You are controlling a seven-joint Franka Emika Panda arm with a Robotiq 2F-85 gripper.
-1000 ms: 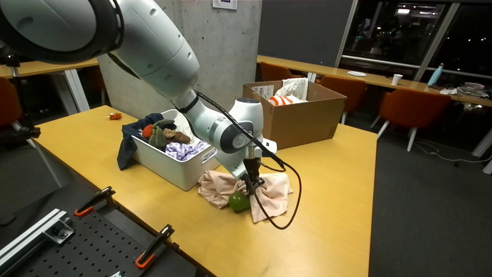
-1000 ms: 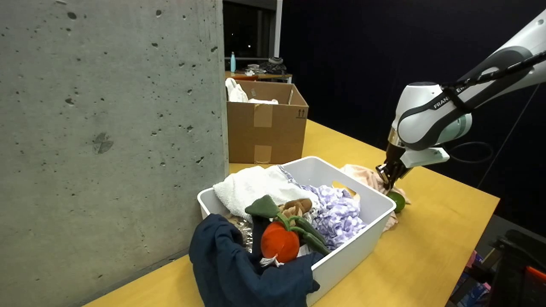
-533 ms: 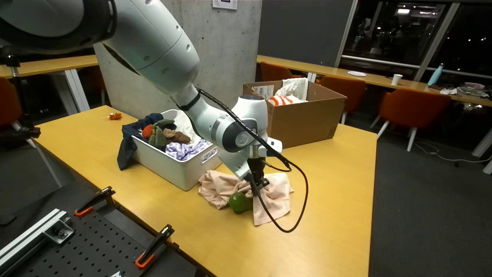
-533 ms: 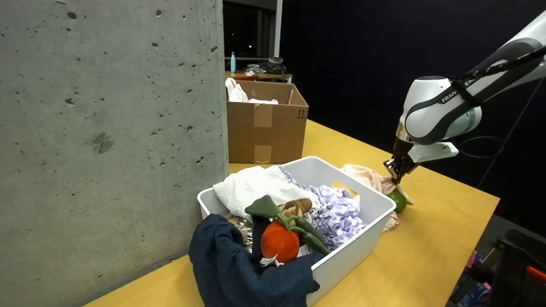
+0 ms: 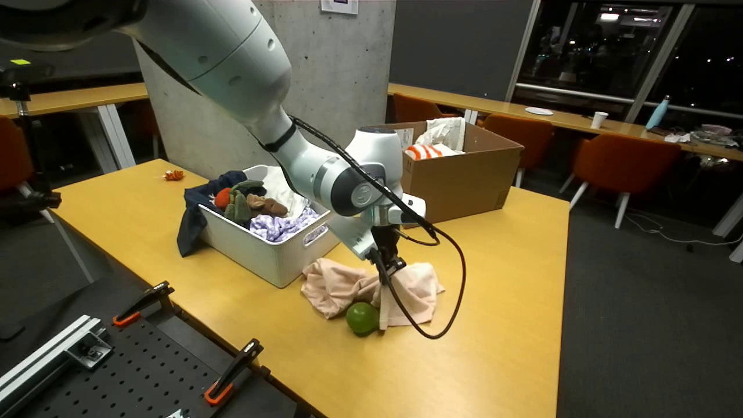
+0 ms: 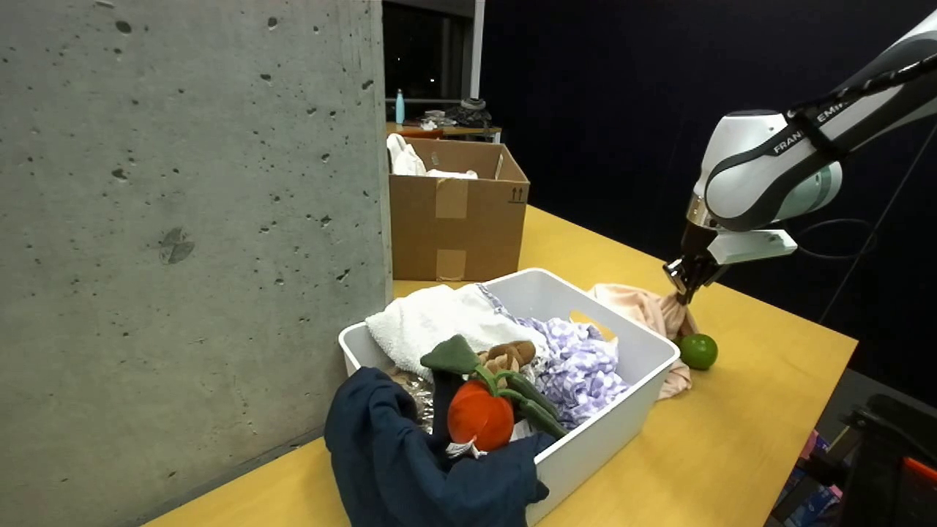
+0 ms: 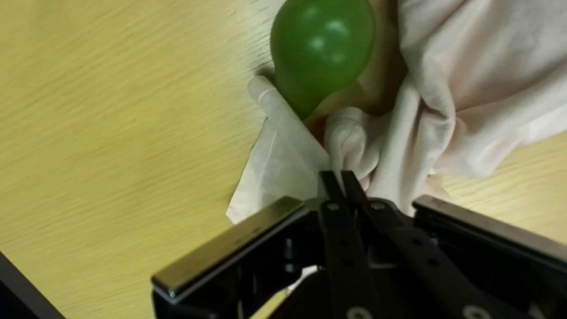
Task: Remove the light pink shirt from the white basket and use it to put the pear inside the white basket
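Tool (image 7: 338, 175): tips together, clamped on a gathered bit of the light pink shirt (image 5: 334, 284), a little above the bench (image 5: 493, 325)
Shirt: out of the white basket (image 5: 249, 249), drawn to a peak at the tips, the rest rumpled on the bench to either side
Pear (image 7: 321, 44): green and glossy, on the bench outside the basket, right beside the shirt; in the wrist view its narrow end points toward the folds
Basket: standing just beside the shirt, with a white towel (image 6: 446, 322), a purple-and-white cloth (image 6: 578, 366) and a round red-orange thing (image 6: 479, 416) in it
Basket rim: a dark blue cloth (image 6: 402, 461) hangs over one end
Cardboard box (image 6: 461, 230): open, farther along the bench, white cloth (image 5: 447, 132) and an orange-striped piece (image 5: 425, 152) showing at the top
Far corner: a small orange item (image 5: 173, 175) on the bench, well apart from the pear
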